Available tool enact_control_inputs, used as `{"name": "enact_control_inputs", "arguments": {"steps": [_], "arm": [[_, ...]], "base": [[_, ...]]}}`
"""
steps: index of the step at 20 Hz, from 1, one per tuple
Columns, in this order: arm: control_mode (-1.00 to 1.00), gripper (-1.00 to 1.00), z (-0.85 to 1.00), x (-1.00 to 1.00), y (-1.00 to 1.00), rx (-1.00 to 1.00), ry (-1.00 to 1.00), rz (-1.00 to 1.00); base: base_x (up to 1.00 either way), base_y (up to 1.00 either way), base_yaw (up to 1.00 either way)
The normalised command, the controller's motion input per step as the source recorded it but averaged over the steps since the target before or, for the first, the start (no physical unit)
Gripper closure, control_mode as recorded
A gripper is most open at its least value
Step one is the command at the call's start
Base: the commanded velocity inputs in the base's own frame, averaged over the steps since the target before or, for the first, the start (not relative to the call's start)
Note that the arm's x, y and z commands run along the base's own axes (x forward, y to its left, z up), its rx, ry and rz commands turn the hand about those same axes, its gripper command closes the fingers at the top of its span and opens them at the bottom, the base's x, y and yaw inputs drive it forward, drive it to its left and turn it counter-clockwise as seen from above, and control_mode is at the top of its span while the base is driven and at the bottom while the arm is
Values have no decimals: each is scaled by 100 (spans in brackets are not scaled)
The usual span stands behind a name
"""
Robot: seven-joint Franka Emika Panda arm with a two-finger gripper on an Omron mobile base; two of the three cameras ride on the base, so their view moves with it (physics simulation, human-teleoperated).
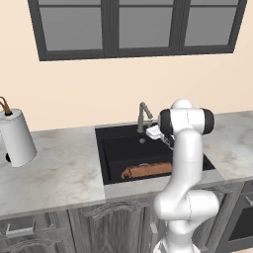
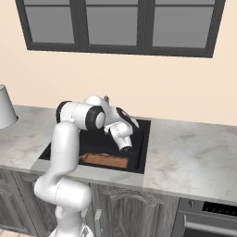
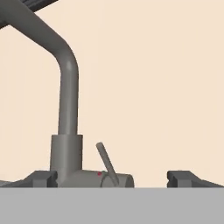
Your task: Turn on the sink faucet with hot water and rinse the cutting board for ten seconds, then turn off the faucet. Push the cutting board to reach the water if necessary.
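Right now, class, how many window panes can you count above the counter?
3, side by side in the dark-framed window: left pane, middle pane, right pane. Their tops are cut off, so more could lie higher.

Peach wall, dark-framed window, pale marble worktop, grey carved cabinets, oven front

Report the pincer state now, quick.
Pincer: open, holding nothing, fingertips either side of the sink faucet lever.
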Motion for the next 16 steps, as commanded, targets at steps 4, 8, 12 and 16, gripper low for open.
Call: {"name": "enact_control_inputs", "arguments": {"steps": [4, 8, 12, 16], "arm": [[-100, -100, 0, 29, -1, 0, -1, -3], [-100, -100, 0, 41, -10, 0, 0, -4], [-100, -100, -12, 31, -30, 0, 0, 0], [-100, -100, -13, 19, -14, 0, 0, 0]], "base": [[0, 0, 0], [0, 0, 0], [0, 0, 0], [0, 0, 0]]}}
